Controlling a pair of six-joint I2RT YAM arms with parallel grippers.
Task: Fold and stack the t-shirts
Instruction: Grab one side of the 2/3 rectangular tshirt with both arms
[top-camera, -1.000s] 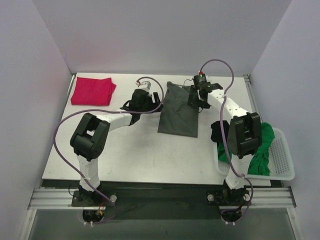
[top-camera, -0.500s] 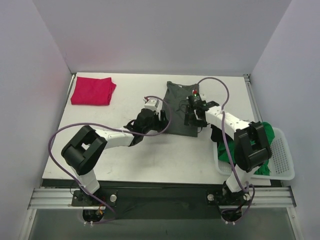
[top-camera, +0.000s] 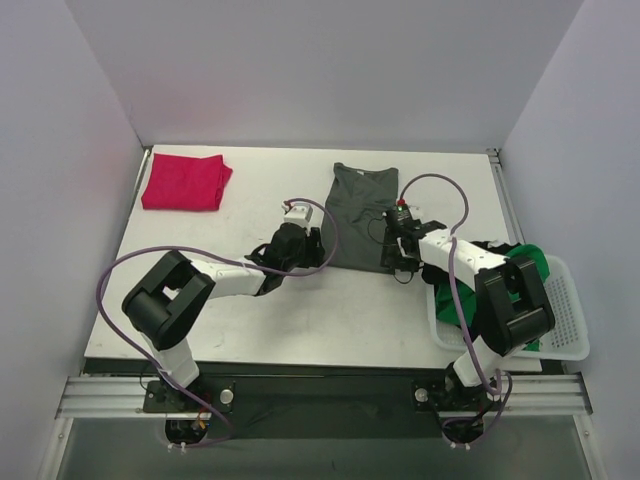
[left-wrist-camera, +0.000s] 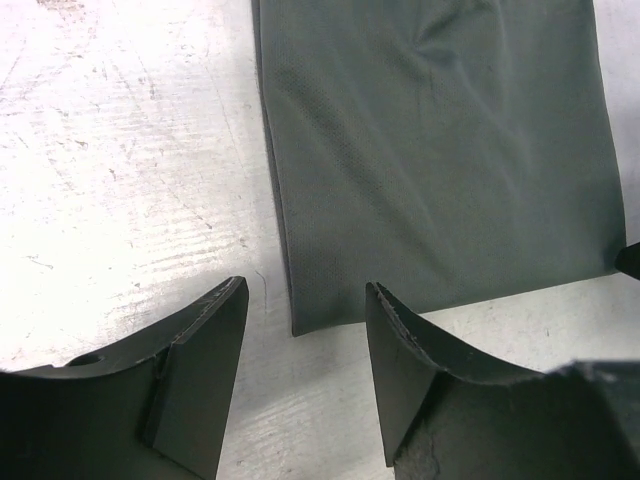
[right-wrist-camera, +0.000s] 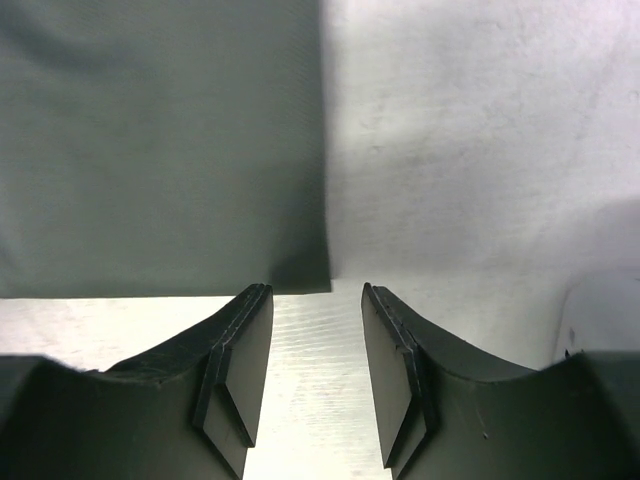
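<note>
The dark grey-green t-shirt (top-camera: 358, 215) lies flat on the table as a long folded strip, collar at the far end. My left gripper (top-camera: 308, 252) is open at its near left corner. In the left wrist view that corner of the shirt (left-wrist-camera: 440, 150) lies between the open fingers of the gripper (left-wrist-camera: 305, 295). My right gripper (top-camera: 397, 258) is open at the near right corner. In the right wrist view the shirt (right-wrist-camera: 160, 140) ends just ahead of the gripper (right-wrist-camera: 315, 300). The magenta-red t-shirt (top-camera: 185, 182) lies folded at the far left. The bright green t-shirt (top-camera: 528, 290) hangs in the basket. I can partly make out the black t-shirt beside it.
A white plastic basket (top-camera: 568, 325) stands at the table's right edge, beside the right arm. Grey walls close the table on three sides. Purple cables loop from both arms over the table.
Both grippers have drawn back from the collar end of the dark grey-green shirt, along its sides, to its near corners. The shirt has stayed flat.
</note>
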